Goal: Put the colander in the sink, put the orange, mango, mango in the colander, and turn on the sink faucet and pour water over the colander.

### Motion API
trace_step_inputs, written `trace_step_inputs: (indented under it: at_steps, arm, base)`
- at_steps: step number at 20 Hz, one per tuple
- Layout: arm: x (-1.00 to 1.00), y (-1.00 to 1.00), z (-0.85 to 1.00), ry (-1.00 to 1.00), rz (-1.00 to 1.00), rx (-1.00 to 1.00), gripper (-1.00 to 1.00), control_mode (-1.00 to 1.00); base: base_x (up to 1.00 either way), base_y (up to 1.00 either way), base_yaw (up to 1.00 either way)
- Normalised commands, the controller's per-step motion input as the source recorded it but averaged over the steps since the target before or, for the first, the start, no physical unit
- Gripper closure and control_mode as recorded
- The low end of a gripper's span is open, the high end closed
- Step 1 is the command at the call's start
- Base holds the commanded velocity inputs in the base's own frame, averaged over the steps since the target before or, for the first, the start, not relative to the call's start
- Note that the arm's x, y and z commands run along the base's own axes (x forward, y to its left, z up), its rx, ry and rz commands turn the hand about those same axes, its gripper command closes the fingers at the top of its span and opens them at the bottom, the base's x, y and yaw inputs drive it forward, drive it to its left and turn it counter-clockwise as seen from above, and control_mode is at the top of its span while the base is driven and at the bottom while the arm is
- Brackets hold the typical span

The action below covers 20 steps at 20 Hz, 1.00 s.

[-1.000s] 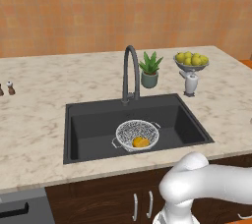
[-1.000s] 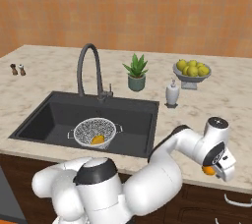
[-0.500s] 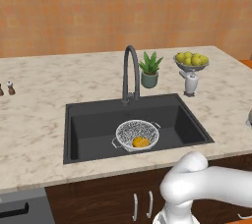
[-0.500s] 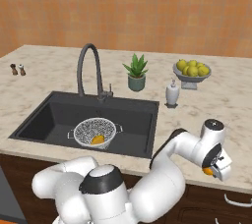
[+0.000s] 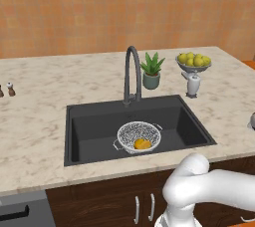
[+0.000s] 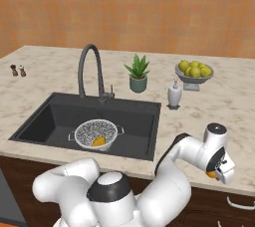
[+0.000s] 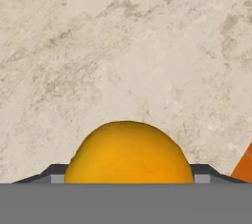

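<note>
While the round speckled mesh colander (image 5: 139,136) in the matte black sink (image 5: 94,126) holds a yellow-orange fruit (image 5: 143,144), our pincer (image 6: 218,173) straddles an orange-yellow fruit (image 7: 129,153) on the bench's (image 7: 123,46) right near edge; grip unclear.

You get two base views from behind the arm, left and right, both looking forward and down at the same sink (image 5: 94,131) and counter (image 6: 234,101). Your hand view sits very close above the counter (image 7: 123,46), facing it.
</note>
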Motion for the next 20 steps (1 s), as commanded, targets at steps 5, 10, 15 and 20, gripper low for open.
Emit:
trace_step_inputs:
  at_steps: [5, 10, 15, 20]
  arm:
    - [-0.10, 0.00, -0.18, -0.01, 0.01, -0.06, 1.00, -1.00]
    - [-0.10, 0.23, 0.36, 0.00, 0.27, 0.00, 1.00, -1.00]
    - [0.03, 0.63, 0.53, 0.00, 0.61, -0.04, 1.00, -1.00]
    - [0.16, 0.70, 0.35, 0.00, 0.62, -0.02, 1.00, -1.00]
  base:
    - [0.00, 0.00, 0.00]
    - [0.00, 0.00, 0.00]
    - [0.00, 0.00, 0.00]
    - [0.00, 0.00, 0.00]
